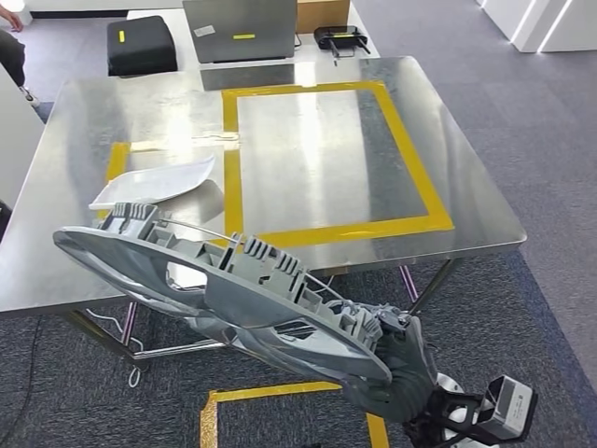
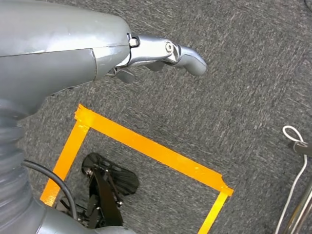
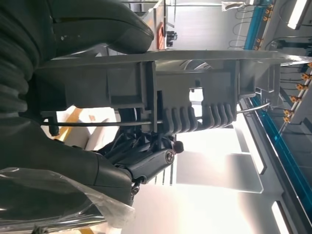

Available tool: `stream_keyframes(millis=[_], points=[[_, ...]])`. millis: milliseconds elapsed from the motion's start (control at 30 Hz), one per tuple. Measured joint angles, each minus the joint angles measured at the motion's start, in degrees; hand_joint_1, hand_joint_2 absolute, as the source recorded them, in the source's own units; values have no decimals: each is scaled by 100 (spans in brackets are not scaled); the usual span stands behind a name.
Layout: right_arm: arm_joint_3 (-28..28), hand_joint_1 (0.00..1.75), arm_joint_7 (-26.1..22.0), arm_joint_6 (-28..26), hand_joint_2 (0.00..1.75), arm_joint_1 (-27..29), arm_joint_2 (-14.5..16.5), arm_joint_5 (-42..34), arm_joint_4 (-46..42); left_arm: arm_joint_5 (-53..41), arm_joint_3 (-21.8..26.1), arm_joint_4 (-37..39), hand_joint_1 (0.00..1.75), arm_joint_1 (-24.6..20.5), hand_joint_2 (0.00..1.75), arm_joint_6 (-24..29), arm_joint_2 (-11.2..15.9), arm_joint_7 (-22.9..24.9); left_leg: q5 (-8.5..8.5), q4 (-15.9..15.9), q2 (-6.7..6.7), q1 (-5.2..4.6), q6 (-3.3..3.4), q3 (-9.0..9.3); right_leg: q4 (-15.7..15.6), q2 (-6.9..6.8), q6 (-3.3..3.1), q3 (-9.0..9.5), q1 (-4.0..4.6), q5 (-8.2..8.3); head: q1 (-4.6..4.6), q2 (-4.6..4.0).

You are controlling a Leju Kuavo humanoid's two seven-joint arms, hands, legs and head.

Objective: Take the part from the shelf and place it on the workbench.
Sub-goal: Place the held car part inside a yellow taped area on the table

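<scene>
Grey carpet (image 1: 534, 140) — yellow floor tape (image 2: 147, 146), laptop (image 1: 239, 28)

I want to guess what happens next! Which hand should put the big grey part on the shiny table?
The right hand. It already holds the grey part at the workbench edge; the left hand hangs over the carpet, holding nothing.

The part (image 1: 225, 280) hangs in the right hand (image 1: 397, 378), before the near edge of the workbench (image 1: 465, 201) and stretching out to the left. On the workbench, left of the taped frame (image 1: 423, 201), lies a tray (image 1: 155, 182). Behind the workbench sits a laptop (image 1: 239, 28), with a case (image 1: 141, 42) to its left.
</scene>
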Motion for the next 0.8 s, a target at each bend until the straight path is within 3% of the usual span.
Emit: stream_keyframes(millis=[67,100,133,300,367,433,467,500,533,600,633,700,800], points=[[0,175,0,0,175,-3,0,-1,4,0,3,0,0,3,175,1,-2,1,-90,-2,-8,1,-43,111,-712,-10,-1,261,-7,487,-1,0],[1,175,-3,0,175,-8,1,-2,5,0,4,-1,0,1,175,1,-2,1,-130,8,-12,-8,-74,140,-1026,-13,-19,411,-4,611,-3,0],[2,175,-4,0,175,-11,1,-3,7,-1,4,-1,0,0,175,1,-2,1,-156,15,-12,-18,-104,146,-1216,-12,-51,507,4,642,-7,1],[1,175,0,-2,175,6,1,1,3,-1,0,-2,0,-8,175,2,0,2,-244,86,5,-20,-216,125,-1345,8,-213,605,10,537,-22,0],[-7,175,-4,-3,175,-6,1,-4,2,-1,-2,-4,0,-10,175,2,1,2,-463,523,6,-13,-268,-69,-1380,-7,-279,673,-12,510,-33,-1],[-11,175,-7,-2,175,-13,1,-4,2,0,-1,-4,0,-5,175,1,2,2,-743,1288,6,-8,-290,-485,-1383,-17,-319,721,-6,468,-34,-1],[-11,175,-5,-1,175,-9,1,-2,3,0,-1,-4,0,-2,175,1,3,2,-800,1597,6,-7,-292,-680,-1383,-16,-329,753,-2,443,-35,-1],[-10,175,-3,-1,175,-5,1,-1,3,0,-1,-4,0,0,175,1,3,2,-744,1722,6,-7,-287,-795,-1383,-12,-331,789,2,417,-34,-1],[-10,175,-2,0,175,-2,1,1,4,0,-1,-4,0,1,175,1,3,2,-562,1618,6,-8,-273,-808,-1383,-6,-327,835,5,388,-35,-1],[-10,175,-2,0,175,-1,1,-1,3,0,-1,-4,0,2,175,1,6,2,-58,946,4,-14,-219,-587,-1387,6,-297,920,10,319,-34,-1],[-11,175,-2,0,175,-4,1,-2,3,0,-1,-4,0,2,175,1,9,2,105,605,5,-25,-192,-453,-1386,13,-267,954,19,280,-36,-1],[-11,175,-2,-1,175,-7,1,-3,4,0,-1,-5,0,-1,175,2,14,1,135,266,5,-49,-153,-300,-1395,14,-202,977,29,237,-36,-1],[-5,175,0,-1,175,-10,1,-1,1,0,2,-8,0,8,175,2,13,1,110,133,0,-44,-97,-234,-1419,-1,-114,1012,26,212,-33,-1]])
